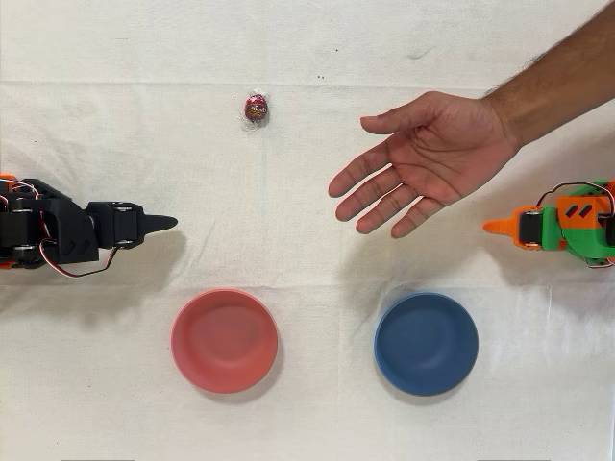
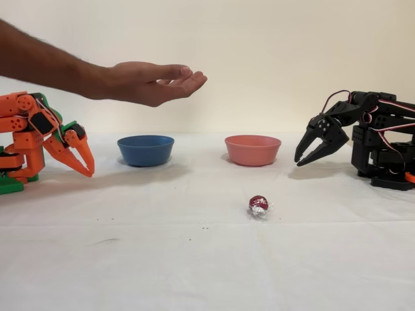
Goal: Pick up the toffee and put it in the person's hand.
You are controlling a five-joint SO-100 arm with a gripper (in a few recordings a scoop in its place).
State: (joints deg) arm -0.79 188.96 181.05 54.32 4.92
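Toffee on the cloth looks light, slick foil, probably rolls; pinch round middle. Black gripper jaws closed, nothing between.

Red-wrapped toffee on cloth, untouched

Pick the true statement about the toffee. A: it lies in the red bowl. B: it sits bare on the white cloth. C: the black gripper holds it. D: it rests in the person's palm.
B: the toffee lies alone on the cloth, apart from the closed gripper.
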